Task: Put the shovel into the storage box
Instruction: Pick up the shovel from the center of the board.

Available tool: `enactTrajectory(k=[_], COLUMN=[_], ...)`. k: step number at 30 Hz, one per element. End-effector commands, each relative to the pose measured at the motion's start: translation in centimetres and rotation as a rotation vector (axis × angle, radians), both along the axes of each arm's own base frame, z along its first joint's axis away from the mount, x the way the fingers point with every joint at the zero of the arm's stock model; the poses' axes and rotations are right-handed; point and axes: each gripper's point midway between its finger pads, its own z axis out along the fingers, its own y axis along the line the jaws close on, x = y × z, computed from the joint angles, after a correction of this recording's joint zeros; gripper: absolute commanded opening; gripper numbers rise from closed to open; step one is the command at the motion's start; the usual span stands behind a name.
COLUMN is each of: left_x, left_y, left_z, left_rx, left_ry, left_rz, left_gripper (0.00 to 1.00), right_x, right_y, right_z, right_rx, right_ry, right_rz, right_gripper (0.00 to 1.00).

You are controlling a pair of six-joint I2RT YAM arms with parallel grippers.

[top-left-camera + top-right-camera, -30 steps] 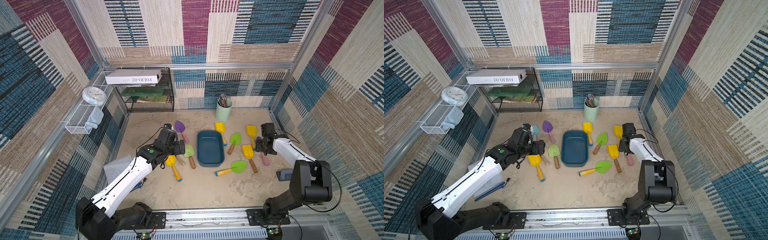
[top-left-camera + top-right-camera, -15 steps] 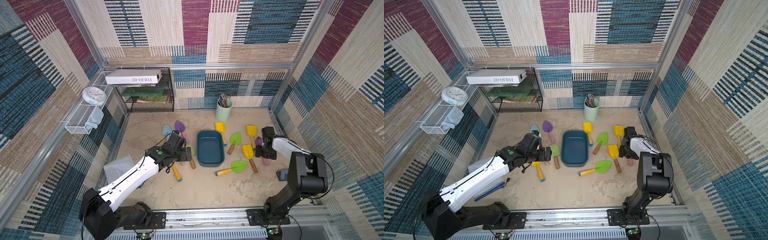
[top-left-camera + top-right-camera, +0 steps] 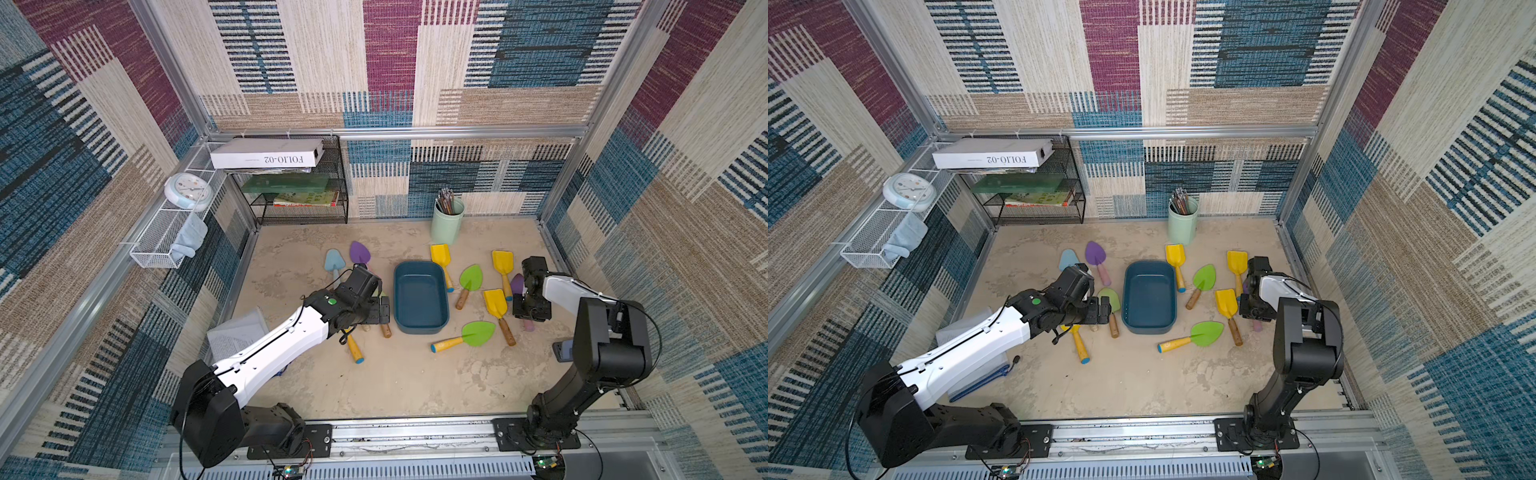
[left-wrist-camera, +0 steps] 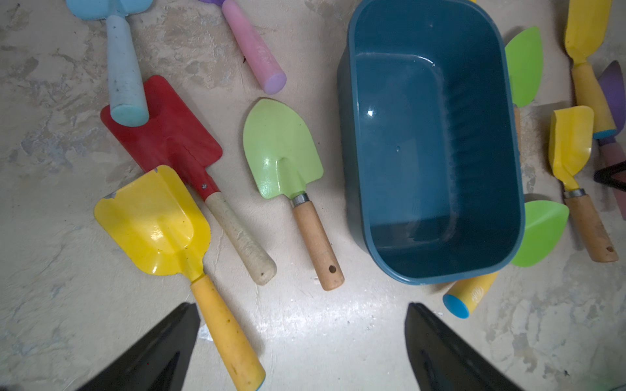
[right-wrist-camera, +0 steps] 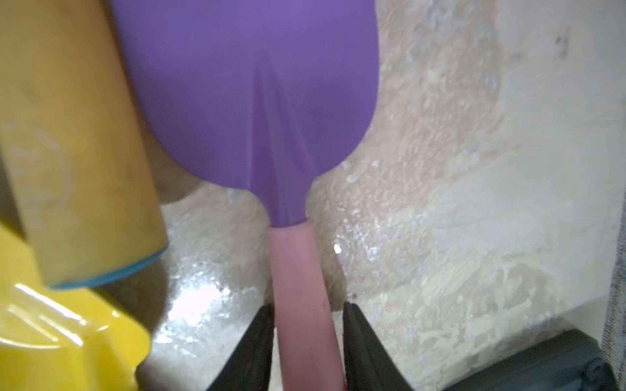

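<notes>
Plainly, little has been done. The table (image 3: 395, 382) is strewn with toy shovels on both sides of the box (image 3: 419, 329). The box stands at mid-table and is seen empty in both top views and in the left wrist view.

The left gripper (image 4: 300, 306) is held spread wide above bare table, with nothing between its jaws. A green shovel (image 4: 281, 152) and a yellow shovel (image 4: 152, 216) lie just ahead of it, beside the box.

The right gripper (image 5: 306, 306) is lowered over the purple shovel (image 5: 257, 101), which lies flat on the table, apart from the box on the right arm's side. Its jaws are placed either side of the pink handle (image 5: 298, 270). One looks to be touching, but whether the handle is truly pinched cannot be told from this blurred close view.

What is left, it is judged, is nearly everything: the grip must be completed, then the shovel lifted, carried across to the box and let go inside.
</notes>
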Motion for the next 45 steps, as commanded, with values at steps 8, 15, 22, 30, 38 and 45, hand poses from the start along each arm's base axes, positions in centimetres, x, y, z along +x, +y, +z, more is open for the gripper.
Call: enactTrajectory(k=[8, 15, 22, 30, 38, 45], left_x=[0.0, 0.5, 2.2, 5.6, 8.2, 9.5], left_y=[-1.3, -4.6, -8.9, -12.5, -15.4, -17.4], left_z=[0.8, 2.9, 6.5, 10.0, 10.4, 9.8], left_rx=[-0.021, -0.101, -0.207, -0.274, -0.309, -0.352], left_ry=[-0.019, -0.063, -0.143, -0.216, -0.211, -0.265], left_rz=[-0.032, -0.169, -0.307, -0.335, -0.314, -0.305], left_gripper=[0.99, 0.99, 0.98, 0.94, 0.88, 0.86], right_x=[-0.5, 0.6, 2.7, 3.4, 2.6, 1.9], right_y=[-0.7, -1.7, 1.6, 10.4, 18.4, 23.0], right_z=[0.3, 5.0, 12.1, 16.1, 17.2, 17.5], right_rx=[-0.032, -0.095, 0.024, 0.116, 0.200, 0.255], right_ry=[0.019, -0.079, -0.275, -0.390, -0.425, -0.426], right_rz=[-0.016, -0.042, 0.095, 0.363, 0.538, 0.628], right_gripper=[0.00, 0.00, 0.00, 0.00, 0.00, 0.00])
